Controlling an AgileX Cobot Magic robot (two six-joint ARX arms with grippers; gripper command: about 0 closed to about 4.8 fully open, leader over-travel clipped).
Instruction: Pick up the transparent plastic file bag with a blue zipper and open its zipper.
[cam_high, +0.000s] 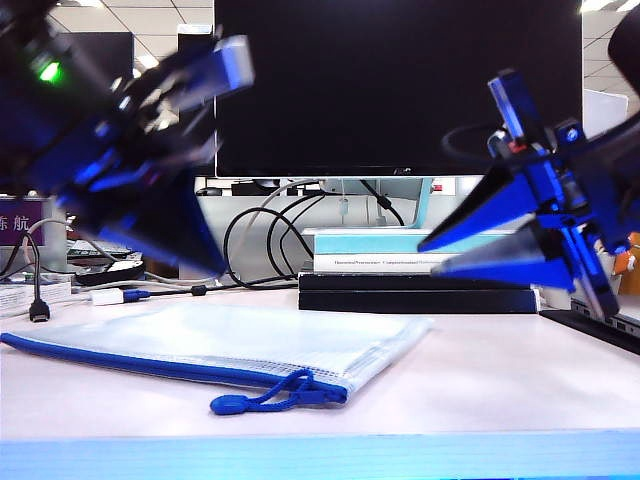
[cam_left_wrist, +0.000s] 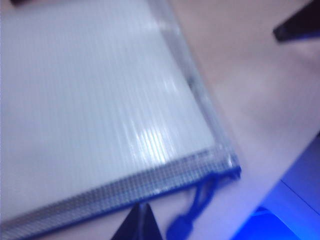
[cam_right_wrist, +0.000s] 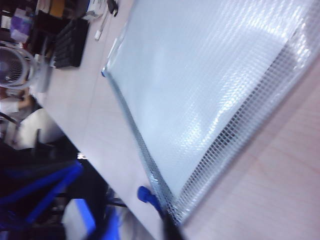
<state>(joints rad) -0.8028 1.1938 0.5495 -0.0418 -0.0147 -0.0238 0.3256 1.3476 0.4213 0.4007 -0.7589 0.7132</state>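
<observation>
The transparent plastic file bag (cam_high: 230, 345) lies flat on the pale bench (cam_high: 500, 380), close to the front edge, toward the left corner. Its zipper (cam_high: 130, 362) runs along the long side nearest that front edge, with the slider and looped blue cord pull (cam_high: 270, 396) at the end toward the middle of the bench; the pull rests on the bench surface just beside the bag's corner. In the left wrist view the same mesh corner (cam_left_wrist: 220, 160) and cord (cam_left_wrist: 192, 215) show, blurred.

Neither claw touches the bag. The left claw (cam_high: 175, 235) hangs above the middle of the bag, its jaws pressed together on nothing. The right claw (cam_high: 440, 255) hovers over the right side of the bench, above and beyond the bag's right end, fingers a little apart and bare.

Behind the bag, a dark monitor (cam_high: 400, 85), stacked books (cam_high: 400, 265) and black cables (cam_high: 260, 235) stand along the back edge.
</observation>
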